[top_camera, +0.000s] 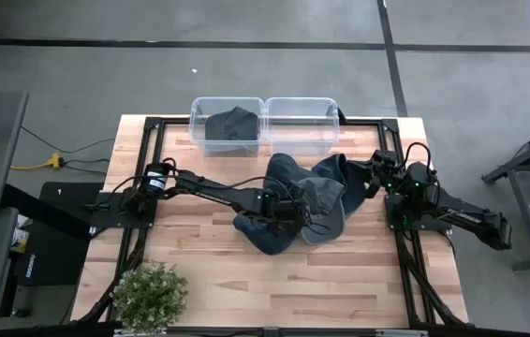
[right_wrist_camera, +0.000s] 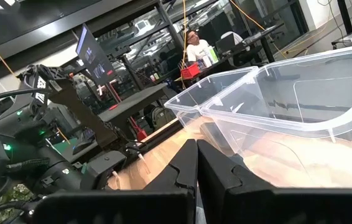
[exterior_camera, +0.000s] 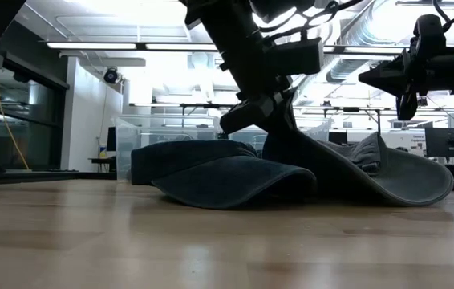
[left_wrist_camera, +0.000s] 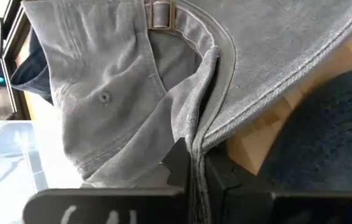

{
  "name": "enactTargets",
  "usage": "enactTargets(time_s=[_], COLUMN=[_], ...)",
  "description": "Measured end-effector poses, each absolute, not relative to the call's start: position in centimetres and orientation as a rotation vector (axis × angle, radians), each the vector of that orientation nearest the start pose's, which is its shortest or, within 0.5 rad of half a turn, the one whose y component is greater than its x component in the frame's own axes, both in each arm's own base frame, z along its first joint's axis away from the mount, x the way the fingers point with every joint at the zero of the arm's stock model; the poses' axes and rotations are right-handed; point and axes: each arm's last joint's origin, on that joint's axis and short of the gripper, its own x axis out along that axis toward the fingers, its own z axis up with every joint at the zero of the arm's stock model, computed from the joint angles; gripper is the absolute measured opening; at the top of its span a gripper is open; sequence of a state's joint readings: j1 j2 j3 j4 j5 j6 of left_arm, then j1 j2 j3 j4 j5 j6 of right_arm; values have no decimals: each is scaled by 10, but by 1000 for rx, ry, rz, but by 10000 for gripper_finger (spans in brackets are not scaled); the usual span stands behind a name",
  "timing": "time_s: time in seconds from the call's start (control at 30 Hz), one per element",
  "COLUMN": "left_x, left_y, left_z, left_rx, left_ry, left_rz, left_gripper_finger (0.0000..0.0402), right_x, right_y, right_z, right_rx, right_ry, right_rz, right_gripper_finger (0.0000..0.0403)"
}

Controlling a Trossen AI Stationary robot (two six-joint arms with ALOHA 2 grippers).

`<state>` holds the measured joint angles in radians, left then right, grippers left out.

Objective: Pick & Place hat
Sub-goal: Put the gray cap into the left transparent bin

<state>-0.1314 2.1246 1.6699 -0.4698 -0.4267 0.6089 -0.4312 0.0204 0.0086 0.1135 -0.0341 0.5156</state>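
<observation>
Mid-bench, among a heap of caps, the grey hat (left_wrist_camera: 126,93) is pinched at its soft brim edge by the clenched left gripper (left_wrist_camera: 194,171). Limp fabric is expected to sag. The right gripper (right_wrist_camera: 196,163), clenched empty, waits near the right edge.

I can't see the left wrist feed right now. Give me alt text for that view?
The left tool is shut on the edge of the grey hat, pinching a fold of fabric between its dark fingers. A metal strap buckle shows on the hat, a dark blue hat lies beside it, and bare wooden table shows between them.
</observation>
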Motion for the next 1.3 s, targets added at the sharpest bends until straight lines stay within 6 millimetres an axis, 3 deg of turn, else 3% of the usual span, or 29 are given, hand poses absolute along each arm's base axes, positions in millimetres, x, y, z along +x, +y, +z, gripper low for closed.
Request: enactTargets(time_s=[0.17, 0.47, 0.6, 0.87, 1.03, 1.2, 1.3], left_x=[461, 470, 468, 460, 459, 457, 456], left_y=[-49, -45, -41, -38, -37, -35, -35], left_z=[210, 282, 300, 299, 299, 299, 299], left_rx=[813, 719, 686, 750, 776, 825, 877], left_ry=[973, 888, 880, 979, 997, 1025, 1044], left_rz=[0, 118, 155, 225, 273, 306, 313], left_gripper_finger=[7, 7, 7, 7, 7, 7, 7], right_x=[89, 89, 89, 88, 83, 81, 86], right_y=[-40, -40, -40, -40, -38, -37, -39], right_z=[176, 176, 176, 184, 206, 231, 244], right_rx=[485, 484, 484, 514, 505, 541, 597], right_ry=[-199, -200, -201, -282, -380, -231, -83], right_rz=[-362, -362, -362, -348, -331, -377, -419], right_gripper_finger=[1, 1, 1, 1, 1, 2, 24])
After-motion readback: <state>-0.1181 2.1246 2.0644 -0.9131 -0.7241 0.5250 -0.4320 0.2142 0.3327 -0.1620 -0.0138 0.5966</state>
